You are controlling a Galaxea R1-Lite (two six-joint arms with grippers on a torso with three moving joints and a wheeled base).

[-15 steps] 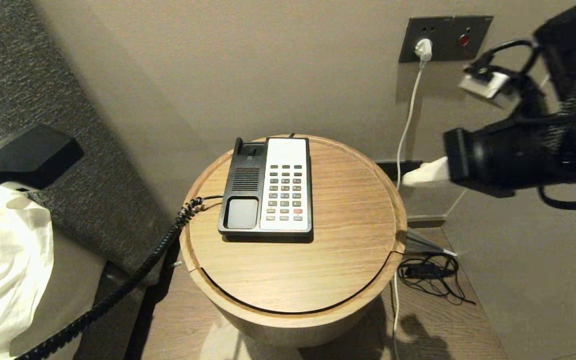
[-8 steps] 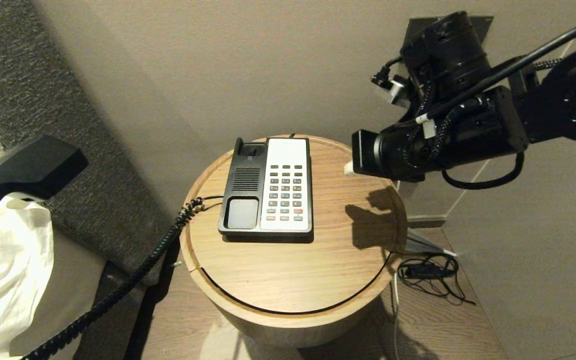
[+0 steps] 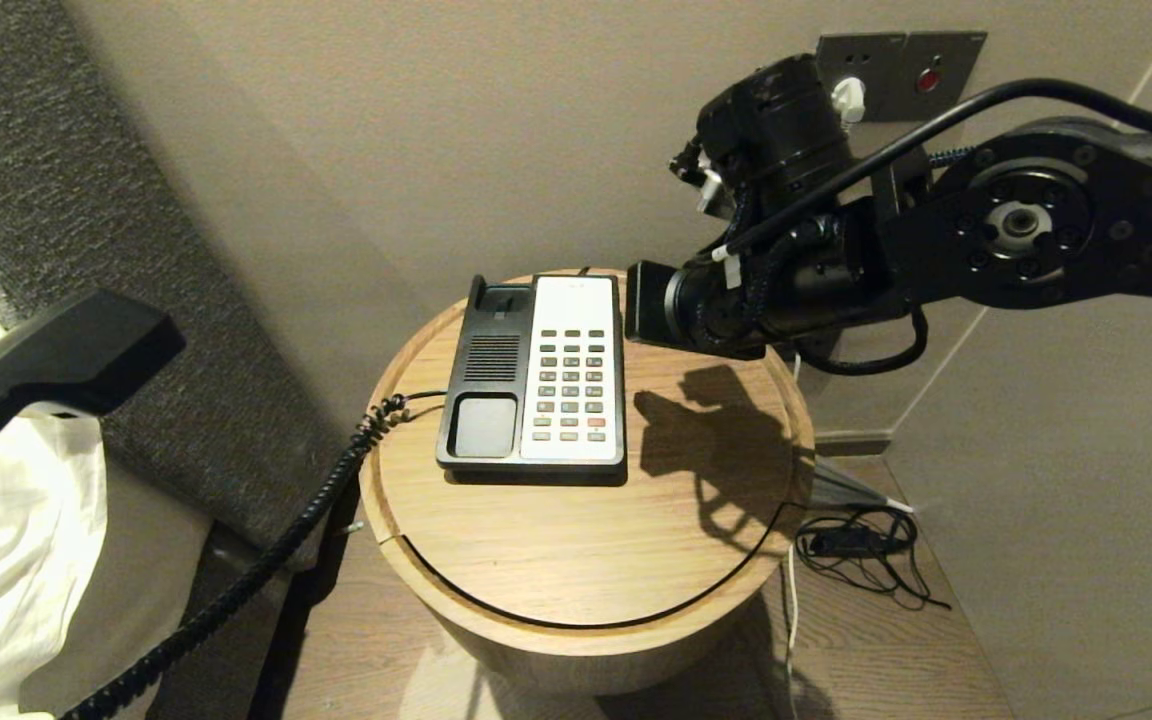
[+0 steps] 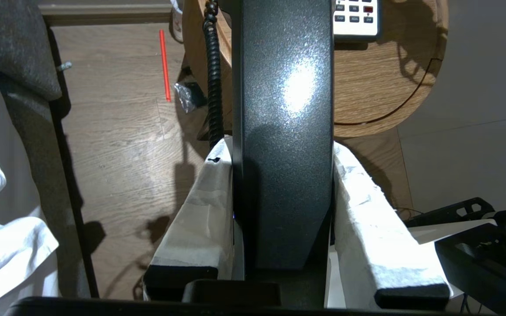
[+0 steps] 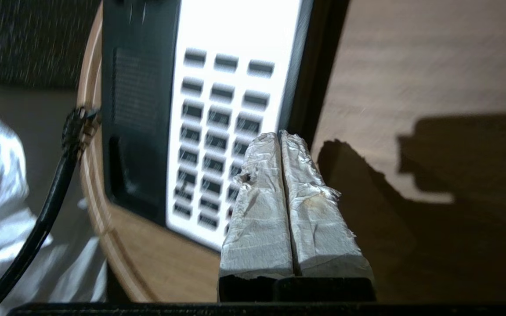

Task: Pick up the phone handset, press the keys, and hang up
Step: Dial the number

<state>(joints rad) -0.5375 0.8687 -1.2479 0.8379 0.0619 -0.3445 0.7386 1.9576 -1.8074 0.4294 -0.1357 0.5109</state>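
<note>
The phone base [image 3: 533, 372], black with a white keypad [image 3: 571, 385], lies on the round wooden table [image 3: 636, 540]. Its cradle is empty. My left gripper [image 4: 281, 147] is shut on the black handset [image 4: 283, 87], held off the table's left side; the handset shows at the far left of the head view [image 3: 46, 355]. The coiled cord [image 3: 266, 560] runs from the base down past the table's edge. My right gripper [image 5: 279, 136] is shut and empty, hovering above the right edge of the keypad [image 5: 218, 131]. In the head view the right arm [image 3: 736, 300] hides its fingers.
A wall socket with a white plug [image 3: 846, 98] is behind the right arm. Loose black cables [image 3: 861, 545] lie on the floor right of the table. White bedding [image 3: 6, 540] and a grey headboard [image 3: 86, 200] are at the left. A red stick [image 4: 164, 66] lies on the floor.
My right arm has swung from the far right leftward over the table, ending beside the phone's keypad. The handset in my left gripper has sunk slightly.
</note>
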